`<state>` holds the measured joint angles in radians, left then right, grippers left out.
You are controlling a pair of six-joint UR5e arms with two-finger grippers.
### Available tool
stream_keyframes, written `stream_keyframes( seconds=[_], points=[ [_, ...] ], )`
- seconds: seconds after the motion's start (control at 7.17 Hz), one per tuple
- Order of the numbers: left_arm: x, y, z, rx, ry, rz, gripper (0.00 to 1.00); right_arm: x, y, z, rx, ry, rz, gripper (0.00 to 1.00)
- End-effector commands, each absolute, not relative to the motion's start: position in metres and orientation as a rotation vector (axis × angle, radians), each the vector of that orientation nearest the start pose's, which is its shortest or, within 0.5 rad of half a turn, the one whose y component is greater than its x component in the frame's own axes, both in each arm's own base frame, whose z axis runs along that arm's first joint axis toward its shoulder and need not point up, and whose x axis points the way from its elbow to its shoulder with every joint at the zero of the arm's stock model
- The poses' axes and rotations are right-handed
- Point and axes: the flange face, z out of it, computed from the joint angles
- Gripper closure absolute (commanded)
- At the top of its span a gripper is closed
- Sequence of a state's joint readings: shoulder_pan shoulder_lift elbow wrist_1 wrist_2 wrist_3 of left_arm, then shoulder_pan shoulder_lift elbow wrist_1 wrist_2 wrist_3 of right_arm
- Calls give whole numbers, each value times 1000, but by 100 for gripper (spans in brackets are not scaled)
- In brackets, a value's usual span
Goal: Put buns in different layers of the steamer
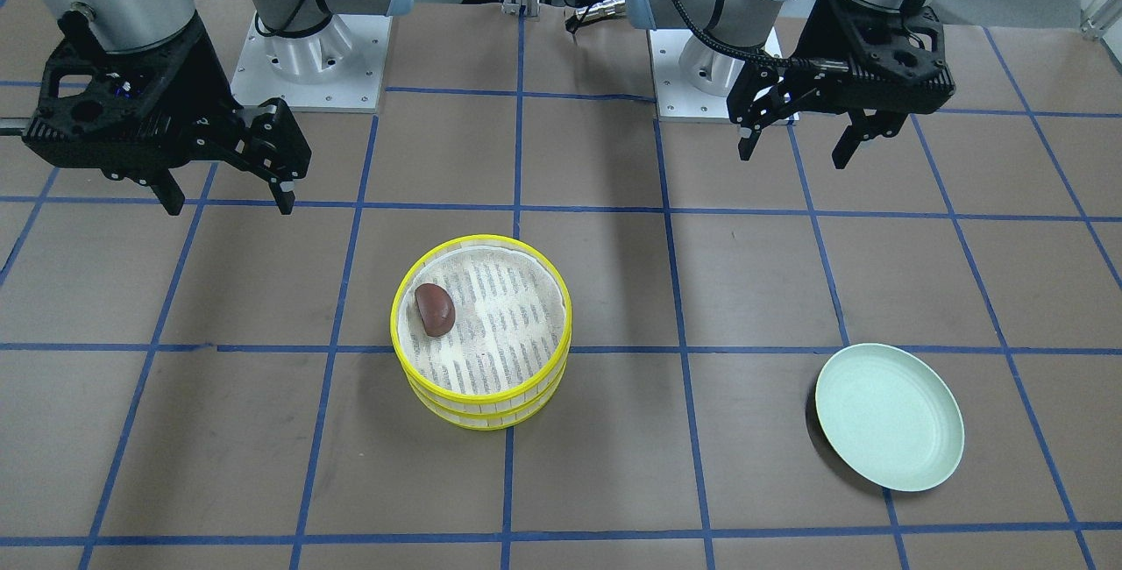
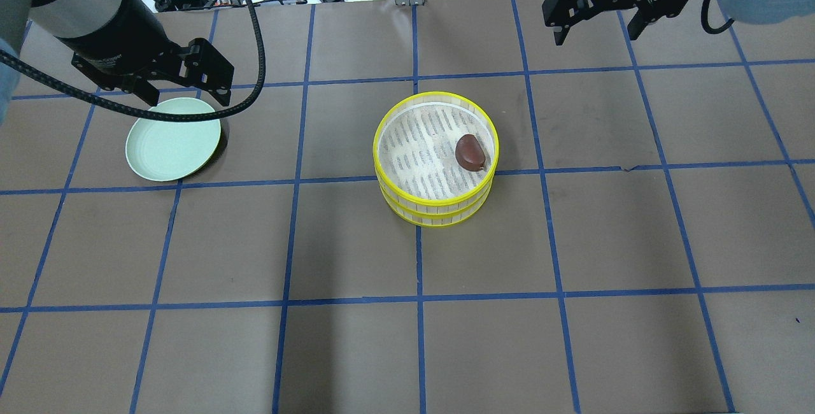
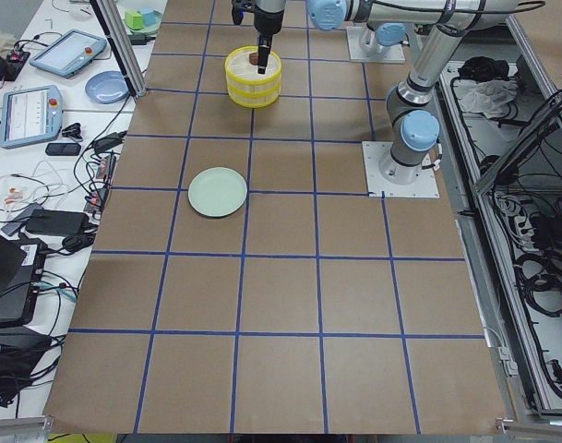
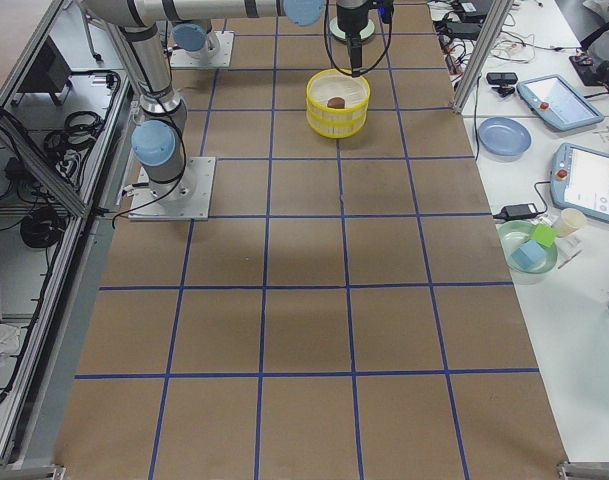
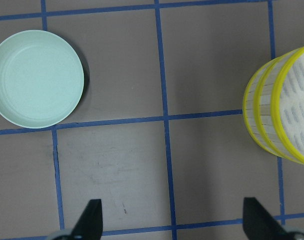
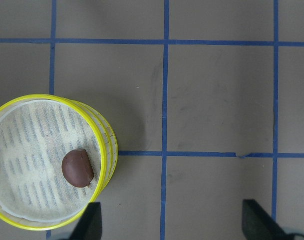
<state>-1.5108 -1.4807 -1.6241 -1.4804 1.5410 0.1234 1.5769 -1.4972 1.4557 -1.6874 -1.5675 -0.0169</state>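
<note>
Nearest us in the front-facing view, the pale green plate (image 1: 890, 416) is lying toward the operators' edge, on the side of the bench's left end, and it is carrying no bun. Midway along the bench the two steamer tiers are standing stacked, the upper tier (image 1: 517, 307) sitting squarely on the lower tier (image 1: 487, 416). The chocolate-brown bun (image 1: 435, 309) is resting on the upper tier's mesh, close to its wall on the right-end side.

We are finding the cream-white bun in no view. The upper tier is covering the lower one's floor, so we cannot tell whether it is inside.

Both arms are hanging high, touching nothing. The left gripper (image 1: 796, 156) is hovering between plate and stack, and the right gripper (image 1: 228, 202) is hovering toward the right end. Each is holding its fingers wide apart around empty air.

We are judging the placing as at its close, with one bun per tier if the white one is below. Nothing is calling for a further grasp. Checking the lower tier would mean lifting the upper tier by its rim while keeping it level.
</note>
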Motion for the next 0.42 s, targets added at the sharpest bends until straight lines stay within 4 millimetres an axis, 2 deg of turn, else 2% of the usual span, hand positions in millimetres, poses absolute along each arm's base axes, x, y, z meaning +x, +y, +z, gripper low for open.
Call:
stream_keyframes(
  seconds=[0.0,0.28],
  points=[
    [-108,-471,510,102,3151,-187,0,137,-536,520,-36,3131,-246,0],
    [-105,-465,506,101,3129,-110,0,137,-536,520,-38,3133,-248,0]
  ],
)
